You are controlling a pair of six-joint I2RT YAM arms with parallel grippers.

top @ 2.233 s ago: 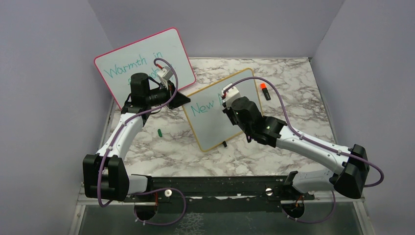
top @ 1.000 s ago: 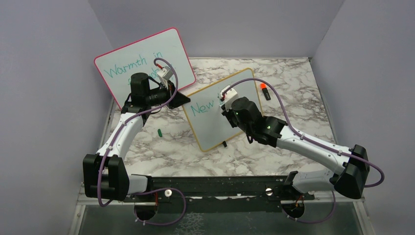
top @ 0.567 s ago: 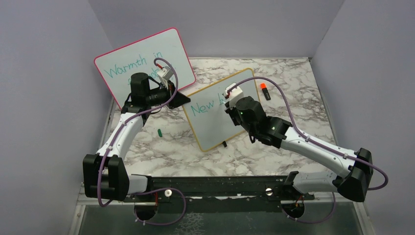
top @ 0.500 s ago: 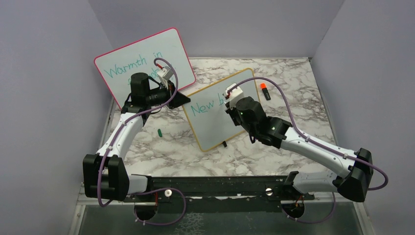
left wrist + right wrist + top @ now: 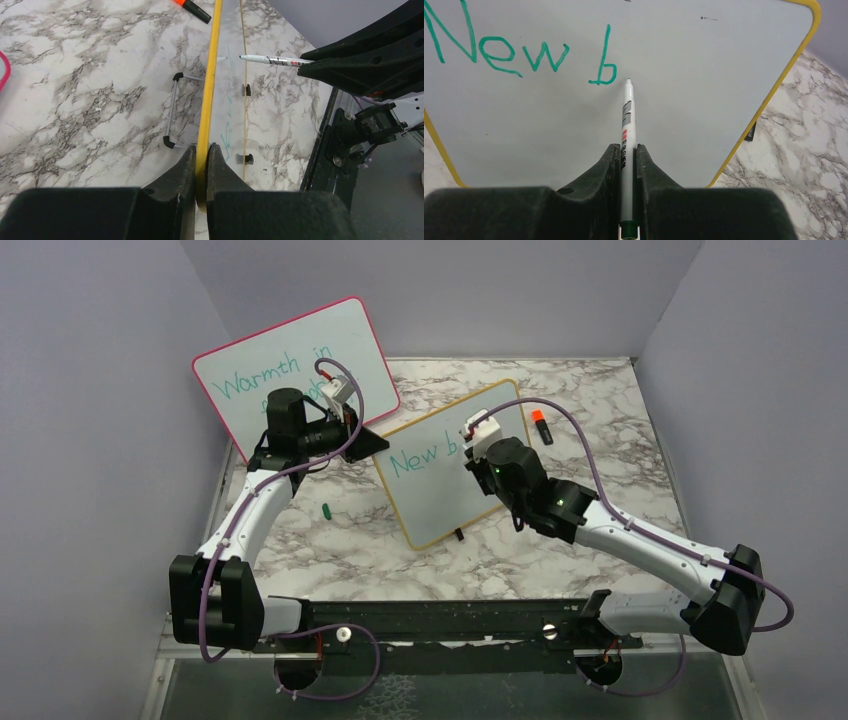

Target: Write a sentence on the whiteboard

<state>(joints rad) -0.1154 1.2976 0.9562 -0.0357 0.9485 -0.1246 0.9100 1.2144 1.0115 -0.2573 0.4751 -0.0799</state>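
So, whiteboard: yellow-framed, propped at a slant on the marble tabletop near its middle, between the two arms. The left wrist view looks along its yellow rim, with a wire stand behind it.
Sentence: only "New b" is there, in teal-green marker, slanting across the upper left part of the board. The top view shows the same letters.
Left gripper: narrowed tight onto the board's yellow rim, one finger on each face. From above it sits at the board's left corner.
Right gripper: clamped on a white marker that points straight out at the board's writing face.
Marker tip: just right of the foot of the "b". Whether it touches the surface cannot be told. From the left wrist view the marker lies level, held in the black fingers.
Pink-framed whiteboard: leaning at the far left, reading "Warmth in".
Orange-capped marker: lying on the tabletop just beyond the yellow board's far right corner.
Small green cap: on the tabletop left of the board, near the left arm.
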